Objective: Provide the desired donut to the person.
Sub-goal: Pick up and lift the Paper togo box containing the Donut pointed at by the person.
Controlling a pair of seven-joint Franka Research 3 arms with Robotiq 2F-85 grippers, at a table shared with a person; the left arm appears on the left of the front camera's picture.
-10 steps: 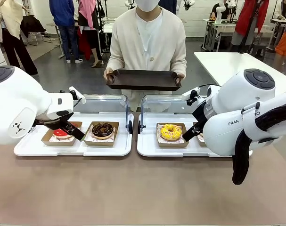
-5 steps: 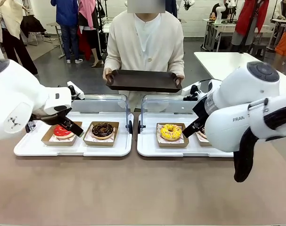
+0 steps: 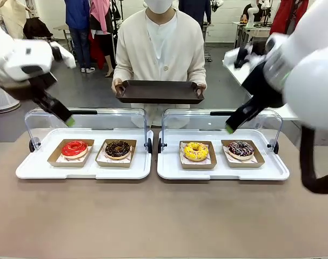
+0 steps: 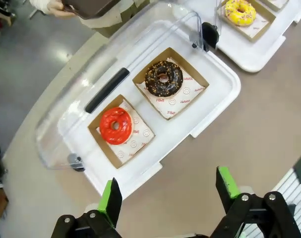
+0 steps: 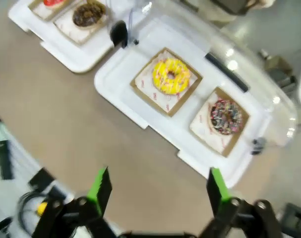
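Four donuts sit on the table point(image 3: 164, 216), each in its own brown card box. None is gripped.
- The red donut point(image 3: 74, 148) and the chocolate donut point(image 3: 118, 149) lie side by side in the left white tray point(image 3: 82, 171), the red one on the outer side.
- The yellow donut point(image 3: 195, 151) and the sprinkled dark donut point(image 3: 241, 148) lie side by side in the right white tray point(image 3: 223, 174), the yellow one nearer the middle.
- I cannot tell which donut is wanted.

Both clear lids, the left lid point(image 3: 85, 120) and the right lid point(image 3: 201, 120), stand open, tipped back on the far side.

The person point(image 3: 161, 48) stands just behind the trays. They hold a dark serving tray point(image 3: 159, 91) level, one hand at each end.

The left gripper point(image 4: 167, 181) hangs well above the left white tray. Its green-padded fingers are spread apart with nothing between them. The right gripper point(image 5: 159, 178) is also high, above the right white tray, with its fingers wide apart and clear of the donuts.
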